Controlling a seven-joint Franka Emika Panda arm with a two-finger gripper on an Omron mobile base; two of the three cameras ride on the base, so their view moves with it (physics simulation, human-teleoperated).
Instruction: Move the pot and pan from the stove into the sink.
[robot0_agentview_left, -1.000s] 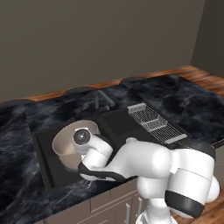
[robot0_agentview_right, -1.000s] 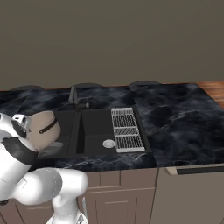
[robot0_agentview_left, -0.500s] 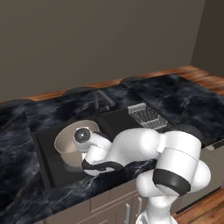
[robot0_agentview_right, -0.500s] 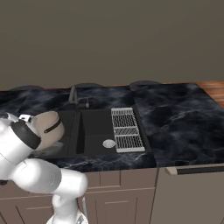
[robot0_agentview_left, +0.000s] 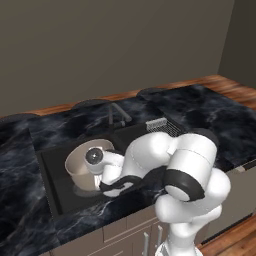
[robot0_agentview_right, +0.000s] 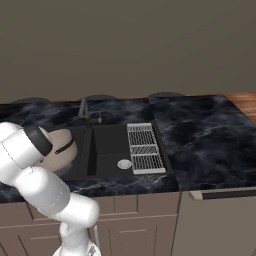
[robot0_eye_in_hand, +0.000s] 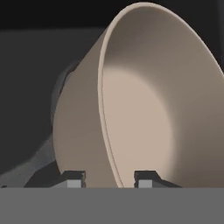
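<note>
The beige pot (robot0_agentview_left: 80, 161) sits tilted in the left part of the sink (robot0_agentview_left: 52, 167), its pale inside facing the hand camera (robot0_eye_in_hand: 144, 109). My gripper (robot0_eye_in_hand: 108, 179) is open around the pot's rim, one finger inside the wall and one outside. From the right base view the pot (robot0_agentview_right: 62, 145) sits partly behind my arm. Under the pot on the sink floor lies a flat grey round shape (robot0_agentview_left: 80, 190), apparently the pan; most of it is hidden. The stove is out of view.
A dark faucet (robot0_agentview_right: 85, 109) stands behind the sink (robot0_agentview_right: 110, 145). A wire dish rack (robot0_agentview_right: 143, 147) fills the basin's right side, with a round drain (robot0_agentview_right: 124, 164) beside it. Black marbled counter (robot0_agentview_right: 200, 140) surrounds the basin.
My elbow and upper arm have swung in over the sink's front edge. The pot has stayed tilted in the left of the basin, shifting a little to the right.
</note>
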